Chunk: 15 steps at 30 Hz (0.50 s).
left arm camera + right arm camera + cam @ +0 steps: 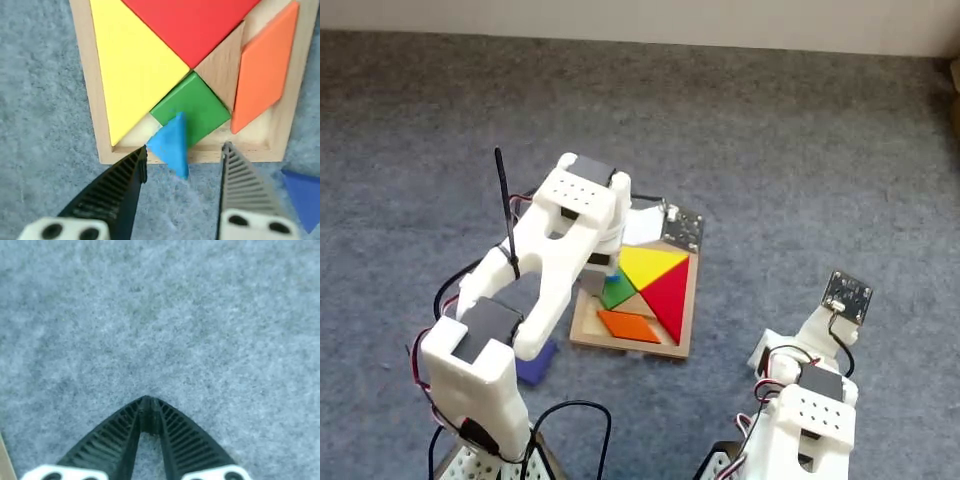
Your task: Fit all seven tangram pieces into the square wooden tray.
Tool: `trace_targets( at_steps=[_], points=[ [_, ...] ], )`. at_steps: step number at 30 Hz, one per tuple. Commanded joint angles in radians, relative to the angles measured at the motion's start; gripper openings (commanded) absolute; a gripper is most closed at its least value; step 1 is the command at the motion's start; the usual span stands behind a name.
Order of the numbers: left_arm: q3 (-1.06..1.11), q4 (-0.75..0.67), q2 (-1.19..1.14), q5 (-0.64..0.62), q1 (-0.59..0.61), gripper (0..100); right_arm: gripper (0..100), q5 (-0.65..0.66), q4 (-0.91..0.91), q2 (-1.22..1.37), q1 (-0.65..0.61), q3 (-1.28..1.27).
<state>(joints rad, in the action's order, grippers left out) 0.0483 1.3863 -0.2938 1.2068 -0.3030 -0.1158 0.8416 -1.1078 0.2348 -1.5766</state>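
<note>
Tray [260, 152] on grey carpet [40, 125], part filled, natural-wood triangle at centre, bare wood showing beside green square [197, 107]. Light-blue triangle [172, 142] tipped up across tray's rim, overlapping green square's corner. Left gripper [185, 149] spread wide astride that triangle. Dark-blue triangle [305, 195] on carpet just outside rim. Right gripper [149, 405] pinched closed over open carpet, well apart.

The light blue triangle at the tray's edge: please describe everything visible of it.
The light blue triangle is a small, flat, smooth piece. It lies tilted, not seated: it crosses the rim of the tray, and its tip overlaps the green square. It is between the open fingers of the left gripper; contact with them is unclear.
</note>
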Motion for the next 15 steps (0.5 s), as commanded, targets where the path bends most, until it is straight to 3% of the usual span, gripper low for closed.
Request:
trace_targets(
  at_steps=[1,4,15],
  points=[
    [-0.042,0.003,0.058,-0.052,0.019,26,0.6,0.012,-0.004,0.001,0.018,-0.007],
    [-0.077,0.015,0.059,-0.071,0.047,25,0.6,0.012,-0.004,0.001,0.018,-0.007],
    [-0.165,0.170,0.053,-0.354,0.148,17,0.6,0.012,-0.004,0.001,0.018,-0.007]
  ],
)
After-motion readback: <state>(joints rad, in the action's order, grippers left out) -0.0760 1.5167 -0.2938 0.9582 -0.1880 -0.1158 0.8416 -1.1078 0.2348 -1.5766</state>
